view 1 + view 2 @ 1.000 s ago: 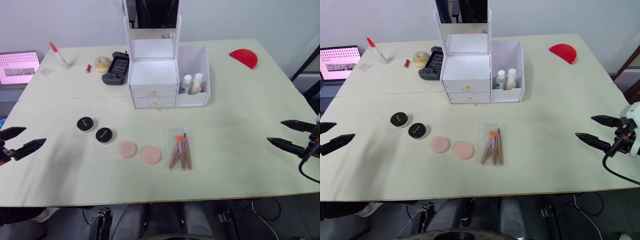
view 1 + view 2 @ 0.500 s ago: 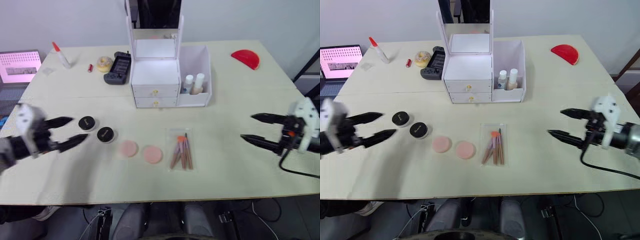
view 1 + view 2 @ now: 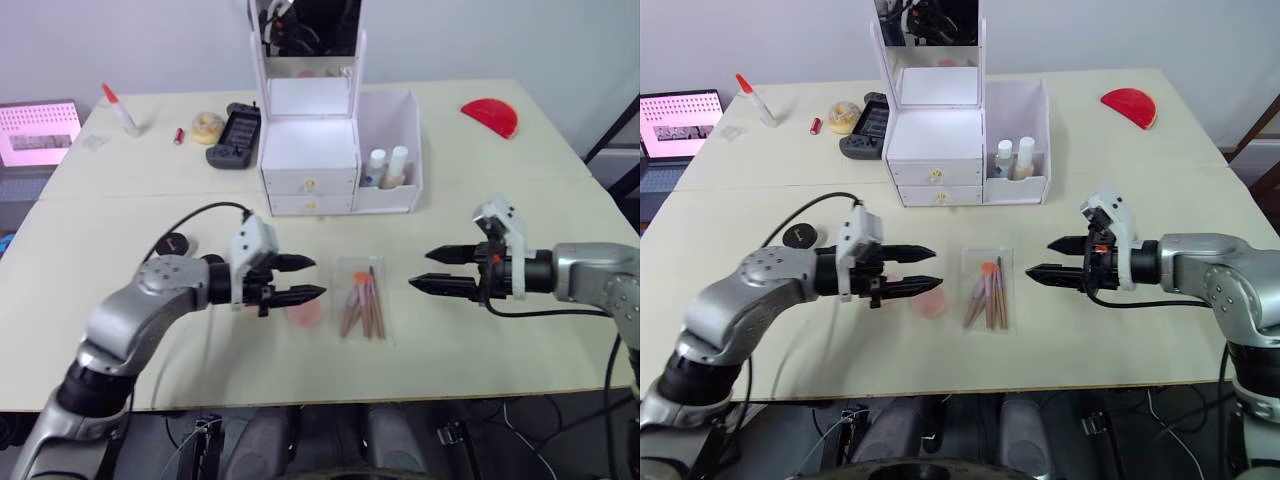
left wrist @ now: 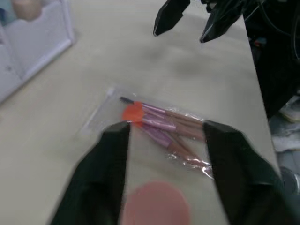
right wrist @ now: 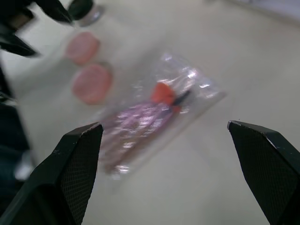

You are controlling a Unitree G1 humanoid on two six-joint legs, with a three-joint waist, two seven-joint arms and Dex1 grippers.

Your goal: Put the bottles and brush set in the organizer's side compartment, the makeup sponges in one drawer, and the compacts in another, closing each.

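Centrally on the table [image 3: 520, 200] lay the brush set [image 3: 361, 299]: several pink-handled brushes, one with an orange head, sealed in a clear pouch, flat on the surface just in front of the organizer [image 3: 335, 150]. Two bottles [image 3: 388, 168] stood upright in the organizer's side compartment; both drawers were shut. One pink sponge [image 3: 931, 303] showed just beside the left gripper [image 3: 312, 278]; a black compact [image 3: 798, 236] sat behind the left forearm.

Left gripper was partly closed, fingers still closing, hovering just beside the pouch on its left. Right gripper [image 3: 420, 270] was open, fingers parted, near the pouch on its right. Bare tabletop lay around the pouch on the near side and toward the right edge; the organizer stood apart behind it.

Compared with a second ago, both grippers had come in from the table's outer edges to flank the pouch. The pouch, bottles and organizer had not moved.
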